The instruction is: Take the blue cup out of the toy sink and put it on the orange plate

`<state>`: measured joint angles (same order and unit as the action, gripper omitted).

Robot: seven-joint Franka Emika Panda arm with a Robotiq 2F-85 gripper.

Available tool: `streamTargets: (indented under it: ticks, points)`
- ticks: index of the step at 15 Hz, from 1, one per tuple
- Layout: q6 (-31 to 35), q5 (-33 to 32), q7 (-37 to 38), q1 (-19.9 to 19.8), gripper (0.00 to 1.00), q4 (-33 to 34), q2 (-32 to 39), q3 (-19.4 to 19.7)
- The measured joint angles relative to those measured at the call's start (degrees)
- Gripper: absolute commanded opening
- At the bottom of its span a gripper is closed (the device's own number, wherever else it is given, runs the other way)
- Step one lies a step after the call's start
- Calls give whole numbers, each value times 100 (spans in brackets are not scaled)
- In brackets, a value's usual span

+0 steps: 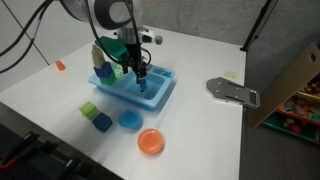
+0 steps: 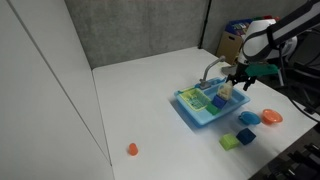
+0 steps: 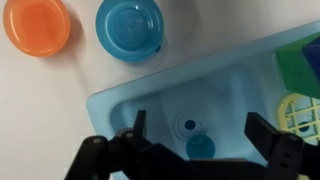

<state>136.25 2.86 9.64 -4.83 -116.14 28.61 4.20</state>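
The blue cup (image 3: 200, 147) sits in the basin of the light blue toy sink (image 3: 228, 88), just beside the drain. My gripper (image 3: 200, 133) is open, its two fingers on either side of the cup and above it. In both exterior views the gripper (image 1: 140, 76) (image 2: 239, 84) hangs low over the sink (image 1: 158, 95) (image 2: 190, 110); the cup shows below it in the first. The orange plate (image 1: 150, 141) (image 2: 271, 117) (image 3: 37, 25) lies on the table in front of the sink, empty.
A round blue dish (image 1: 129, 120) (image 3: 130, 28) lies next to the orange plate. A blue cube (image 1: 102, 122) and a green block (image 1: 90, 110) lie nearby. The sink's green rack (image 3: 300, 60) holds no dishes. A grey metal part (image 1: 232, 92) lies further off.
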Motion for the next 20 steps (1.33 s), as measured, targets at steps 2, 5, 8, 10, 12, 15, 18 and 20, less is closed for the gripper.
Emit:
streamTargets:
  ticks: [2, 5, 8, 10, 12, 15, 18, 20]
  points:
    - [2, 0, -22, -15, 100, 86, 164, 22]
    - [53, 0, -49, -34, 100, 200, 354, 52]
    - [312, 0, -58, -40, 100, 305, 548, 53]
    - [542, 0, -61, -40, 100, 382, 697, 40]
    - [782, 39, -79, -41, 100, 466, 860, 7]
    - [1090, 120, -113, -41, 100, 592, 1076, -83]
    - [1419, 123, -114, -21, 100, 694, 1242, -160]
    - [1635, 123, -114, 19, 100, 755, 1340, -170]
